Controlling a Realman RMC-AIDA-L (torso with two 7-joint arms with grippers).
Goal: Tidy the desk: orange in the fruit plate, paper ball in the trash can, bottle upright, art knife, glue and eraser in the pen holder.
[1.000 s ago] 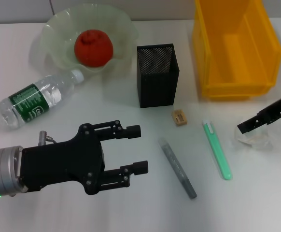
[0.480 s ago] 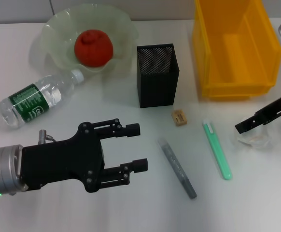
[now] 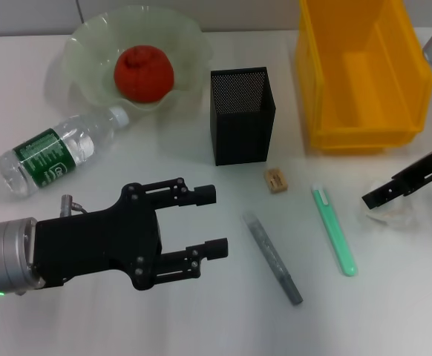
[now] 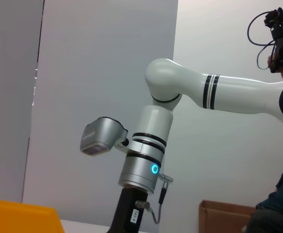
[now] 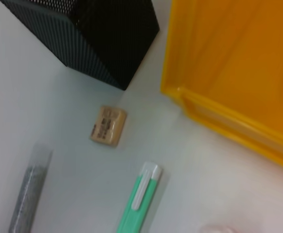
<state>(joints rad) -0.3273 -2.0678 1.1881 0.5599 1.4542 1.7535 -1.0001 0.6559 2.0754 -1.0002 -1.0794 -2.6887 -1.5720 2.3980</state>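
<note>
Barely shifted, left hand [image 3: 210,221] hovers fingers apart; one orange [image 3: 143,72], one eraser [image 3: 276,180].

Head view: the right gripper [image 3: 383,194] is cut off by the right edge, only one dark finger showing, and it partly covers the paper ball [image 3: 391,213]. The trash can [image 3: 361,70] runs past the top edge. Right wrist view: pen holder [image 5: 90,36], trash can [image 5: 234,73] and a grey stick [image 5: 27,194] are cropped by the borders.
</note>
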